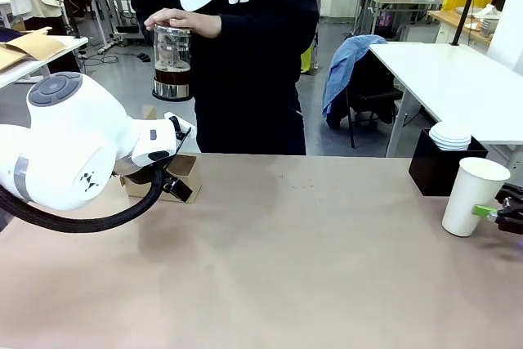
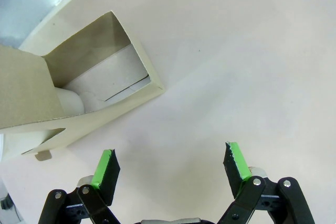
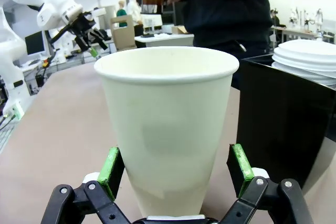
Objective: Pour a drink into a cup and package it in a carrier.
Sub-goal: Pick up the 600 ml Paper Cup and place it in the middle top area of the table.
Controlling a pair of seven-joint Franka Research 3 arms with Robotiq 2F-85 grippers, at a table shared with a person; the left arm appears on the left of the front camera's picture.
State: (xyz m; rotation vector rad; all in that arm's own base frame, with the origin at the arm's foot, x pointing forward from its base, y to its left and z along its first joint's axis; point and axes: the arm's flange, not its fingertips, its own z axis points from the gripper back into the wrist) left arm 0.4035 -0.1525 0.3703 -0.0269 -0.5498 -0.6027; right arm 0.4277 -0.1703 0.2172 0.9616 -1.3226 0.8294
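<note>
The person (image 1: 245, 55) stands at the far side of the counter (image 1: 294, 259) and holds the glass press jug (image 1: 172, 59) in the air at chest height, with one hand (image 1: 184, 20) laid over its lid. The drink (image 1: 172, 79) is dark brown and fills only the lower part of the jug. It hangs well above the counter and well apart from the cup.

The cup (image 1: 474, 195) stands upright and open-topped near the right end of the counter. Just beside it, toward the far edge, sits a black box (image 1: 433, 173) with a stack of white lids (image 1: 450, 135) showing at its top. The right fingers (image 3: 113, 165) are spread wide, one on each side of the cup, low near its base. A sliver of gap shows between the cup wall and one green pad. The other pad sits so close that I cannot tell whether it touches. The cup rests on the counter.

At the other end, the left arm (image 1: 73, 145) bends low over the counter and hides part of the carrier (image 1: 181, 179), the brown cardboard tray at the far left. The left fingers (image 2: 103, 170) are also wide apart with nothing between them. They point down at bare counter just beside the carrier's end wall, and their pads are clear of the cardboard.

The cup and the carrier sit well apart, at opposite ends of the counter.
</note>
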